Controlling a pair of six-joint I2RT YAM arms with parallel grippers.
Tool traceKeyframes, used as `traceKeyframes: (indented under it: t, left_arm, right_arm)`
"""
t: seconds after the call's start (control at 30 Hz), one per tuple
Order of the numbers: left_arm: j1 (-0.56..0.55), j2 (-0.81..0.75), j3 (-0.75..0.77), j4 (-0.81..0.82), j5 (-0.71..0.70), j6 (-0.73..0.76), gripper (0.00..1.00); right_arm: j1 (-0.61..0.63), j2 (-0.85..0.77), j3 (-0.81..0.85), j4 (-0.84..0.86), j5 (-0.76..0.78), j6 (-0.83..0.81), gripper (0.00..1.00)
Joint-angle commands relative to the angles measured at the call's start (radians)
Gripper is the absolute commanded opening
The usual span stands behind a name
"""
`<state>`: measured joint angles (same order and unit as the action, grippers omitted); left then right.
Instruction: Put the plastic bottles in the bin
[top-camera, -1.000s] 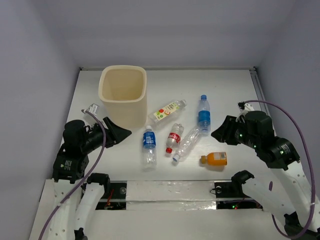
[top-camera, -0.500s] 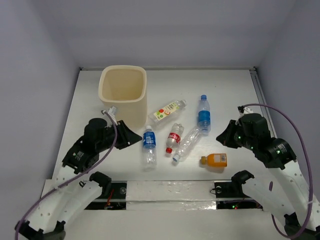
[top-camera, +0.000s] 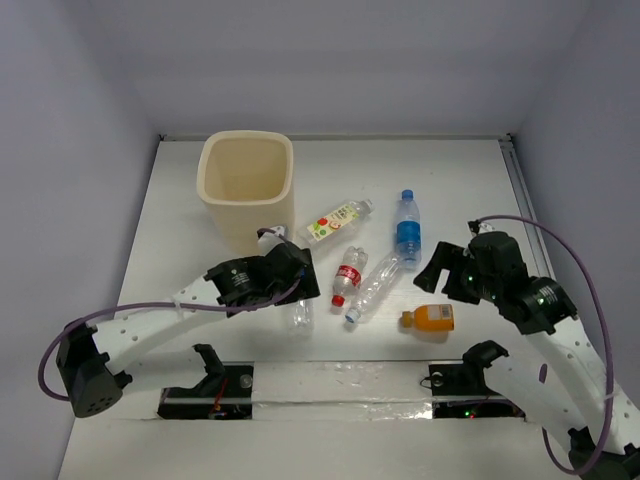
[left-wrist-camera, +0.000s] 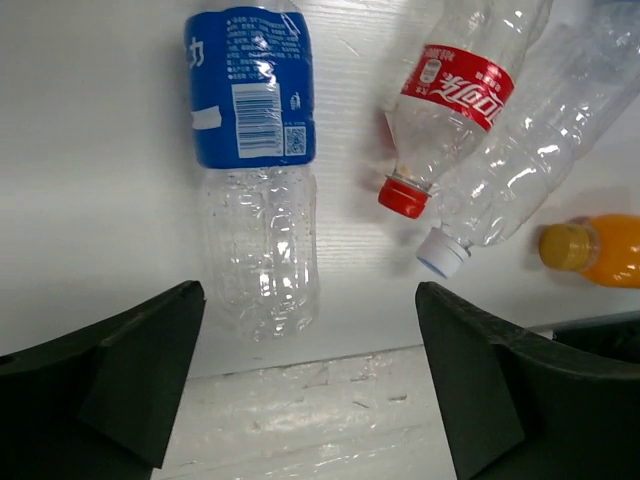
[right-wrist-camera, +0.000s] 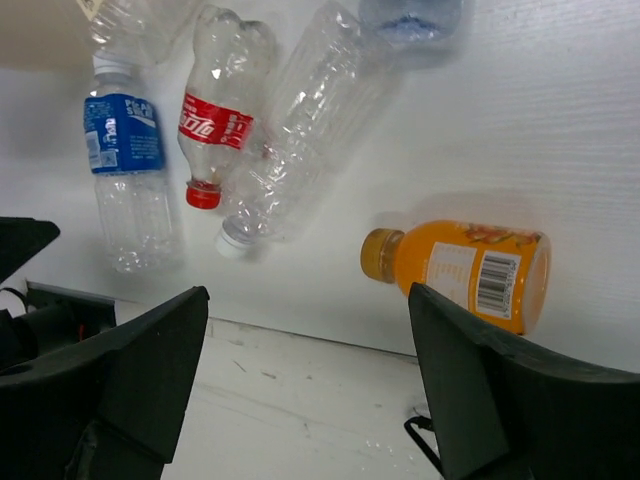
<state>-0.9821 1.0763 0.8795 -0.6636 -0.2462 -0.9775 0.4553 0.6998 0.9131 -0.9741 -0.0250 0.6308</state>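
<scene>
The cream bin stands upright at the back left. Six bottles lie on the table: a near blue-labelled one, red-labelled, clear crushed, white-green, a far blue-labelled one and short orange. My left gripper is open and empty above the near blue-labelled bottle, which lies ahead of its fingertips. My right gripper is open and empty just above the orange bottle, beside its right finger.
The red-labelled bottle and the crushed bottle touch each other right of the left gripper. A taped white strip runs along the table's near edge. Grey walls close in the back and both sides.
My left arm has swung right from beside the bin to over the near blue-labelled bottle. My right gripper has moved slightly left and toward the near edge, closer to the orange bottle.
</scene>
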Motion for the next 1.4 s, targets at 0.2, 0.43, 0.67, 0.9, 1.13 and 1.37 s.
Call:
traceKeyframes:
  t: [0.2, 0.43, 0.67, 0.9, 1.13, 1.37]
  left_arm:
    - [0.017, 0.063, -0.059, 0.063, -0.116, -0.001, 0.91]
    - [0.135, 0.082, -0.149, 0.217, -0.061, 0.134, 0.94]
    - [0.177, 0.114, -0.178, 0.358, 0.019, 0.194, 0.96]
    - [0.220, 0.128, -0.214, 0.409, 0.042, 0.255, 0.96]
    - [0.229, 0.142, -0.269, 0.461, 0.048, 0.303, 0.96]
    - [0.229, 0.085, -0.381, 0.576, 0.111, 0.318, 0.68]
  right_arm:
    - [0.006, -0.091, -0.088, -0.077, 0.051, 0.211, 1.00]
    - [0.006, -0.155, -0.184, -0.146, 0.097, 0.381, 1.00]
    - [0.006, -0.192, -0.227, -0.144, 0.151, 0.558, 1.00]
    - [0.006, -0.195, -0.238, -0.156, 0.157, 0.639, 1.00]
    - [0.006, -0.168, -0.241, -0.198, 0.165, 0.757, 1.00]
    - [0.006, -0.114, -0.261, -0.219, 0.135, 0.888, 1.00]
